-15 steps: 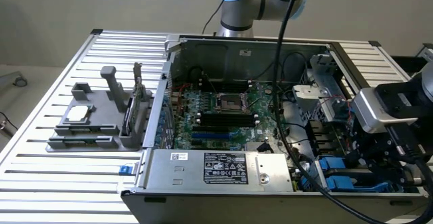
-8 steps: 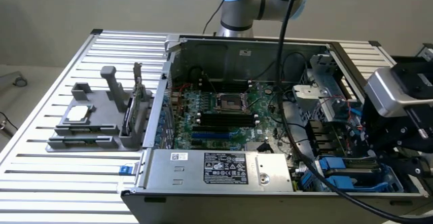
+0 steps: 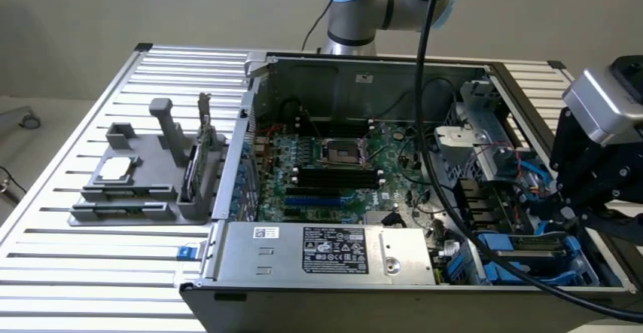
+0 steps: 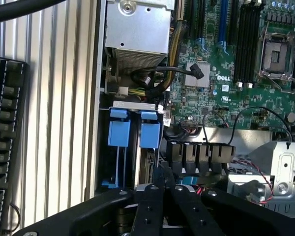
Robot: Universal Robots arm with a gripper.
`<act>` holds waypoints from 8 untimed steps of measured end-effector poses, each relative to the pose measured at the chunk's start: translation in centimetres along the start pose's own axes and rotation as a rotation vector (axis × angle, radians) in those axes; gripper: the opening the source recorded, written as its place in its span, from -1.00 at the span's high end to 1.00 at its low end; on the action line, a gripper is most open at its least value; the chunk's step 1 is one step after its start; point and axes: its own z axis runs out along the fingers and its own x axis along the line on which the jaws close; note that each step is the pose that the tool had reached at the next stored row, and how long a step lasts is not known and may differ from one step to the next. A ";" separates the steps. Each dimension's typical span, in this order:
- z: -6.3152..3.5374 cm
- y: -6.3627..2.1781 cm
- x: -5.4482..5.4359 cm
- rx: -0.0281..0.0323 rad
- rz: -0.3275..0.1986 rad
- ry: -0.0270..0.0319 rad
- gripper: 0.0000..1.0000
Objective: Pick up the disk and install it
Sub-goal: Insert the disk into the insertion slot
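**Disk:** The disk (image 3: 528,243) lies in the drive bay (image 3: 580,267), at the corner of the computer case (image 3: 301,271) towards the exterior view's right. In the wrist view its blue frame (image 4: 149,132) stands upright in the bay slot.

**Gripper:** The gripper (image 4: 163,173) is directly over that slot. Its jaws are pressed together and hold nothing that I can see. Whether the tips touch the frame cannot be told.

**Assessment:** The step in hand appears to be seating the disk.
- Pressure should fall on the blue frame, not the label.
- Pressure should run straight along the slot, so the frame does not jam.
- The thin wires (image 4: 246,115) and the black cable (image 3: 452,212) crossing the case lie near and should stay clear.

**Surroundings:** The case rests on a slatted tabletop (image 3: 90,273).
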 end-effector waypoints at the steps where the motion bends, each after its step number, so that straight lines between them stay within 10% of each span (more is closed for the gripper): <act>1: 0.00 0.00 0.0 -0.0002 0.000 -0.0001 0.76; 8: -0.01 0.00 0.0 -0.0003 0.000 0.0001 0.69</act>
